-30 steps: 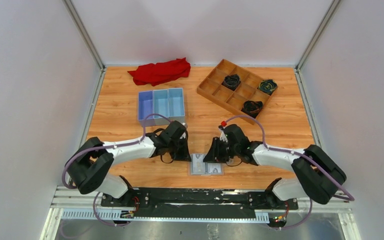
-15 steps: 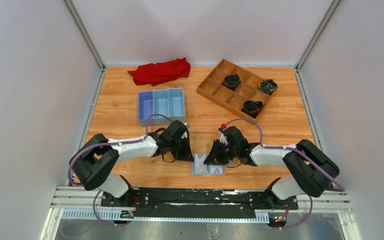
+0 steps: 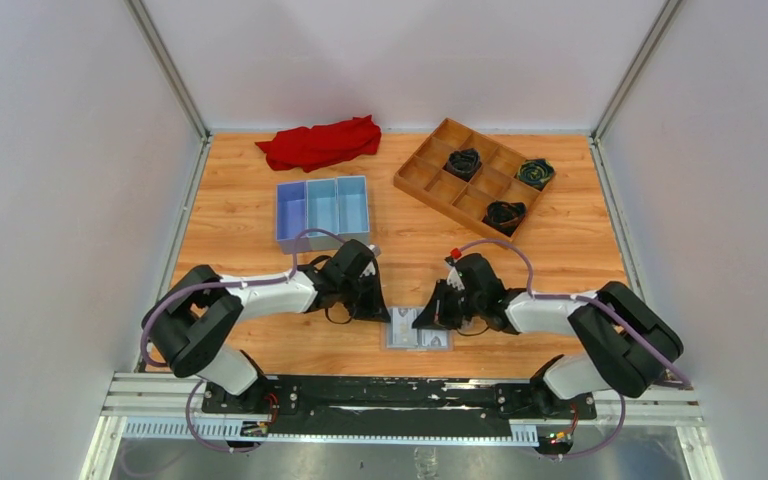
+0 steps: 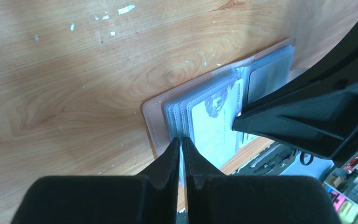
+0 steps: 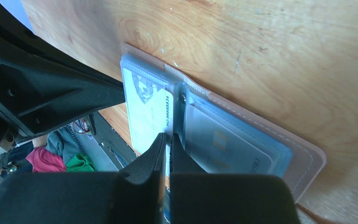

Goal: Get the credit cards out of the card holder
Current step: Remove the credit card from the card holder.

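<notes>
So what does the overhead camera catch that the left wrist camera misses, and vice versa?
Only overhead: the red cloth, the blue tray and the wooden grid tray.
Only left wrist: the pale card and its print inside clear sleeves, and the left tool with its tips pressed together at the sleeve edges.
Both: the open card holder on the table, with the right tool reaching onto it.
</notes>
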Tool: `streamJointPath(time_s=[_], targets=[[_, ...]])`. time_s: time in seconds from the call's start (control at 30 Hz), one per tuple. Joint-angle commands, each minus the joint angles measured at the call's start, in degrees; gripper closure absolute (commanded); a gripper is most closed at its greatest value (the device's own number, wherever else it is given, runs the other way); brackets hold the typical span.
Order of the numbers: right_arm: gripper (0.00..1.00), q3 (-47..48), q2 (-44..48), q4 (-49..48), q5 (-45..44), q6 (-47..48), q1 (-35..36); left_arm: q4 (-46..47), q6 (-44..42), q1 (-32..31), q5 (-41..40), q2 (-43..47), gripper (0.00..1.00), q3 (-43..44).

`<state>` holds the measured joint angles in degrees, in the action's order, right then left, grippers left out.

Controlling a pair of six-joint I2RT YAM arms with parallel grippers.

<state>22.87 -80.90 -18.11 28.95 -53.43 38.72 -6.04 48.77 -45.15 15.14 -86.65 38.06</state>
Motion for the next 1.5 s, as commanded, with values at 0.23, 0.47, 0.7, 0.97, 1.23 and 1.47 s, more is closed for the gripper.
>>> streamJointPath(time_s=[0.23,0.47,0.7,0.97,1.23,1.47], targets=[[1.00,-5.40,4.78,-1.89,4.91,2.03,-5.49,-1.22,-0.82,0.66,-2.51,-3.35,0.94,-2.29],[1.00,-7.03,5.58,-3.45,7.88,2.53,-8.07,-1.94,-1.18,1.01,-2.99,-4.17,0.94,-2.12],[1.00,-9.51,1.45,-9.53,12.62,2.45,-10.67,-2.86,-1.81,1.20,-3.21,-4.08,0.95,-1.71],[1.00,-9.09,-2.49,-12.38,16.37,5.41,-12.60,-2.88,-3.62,1.18,-4.48,3.82,0.92,-1.27],[1.00,-8.55,-4.11,-13.01,18.33,6.71,-14.17,2.77,-3.58,0.84,1.62,6.66,0.91,-1.01],[1.00,-8.16,-4.43,-13.07,18.89,6.83,-14.72,4.66,-3.89,-3.35,3.19,0.95,0.91,2.28]])
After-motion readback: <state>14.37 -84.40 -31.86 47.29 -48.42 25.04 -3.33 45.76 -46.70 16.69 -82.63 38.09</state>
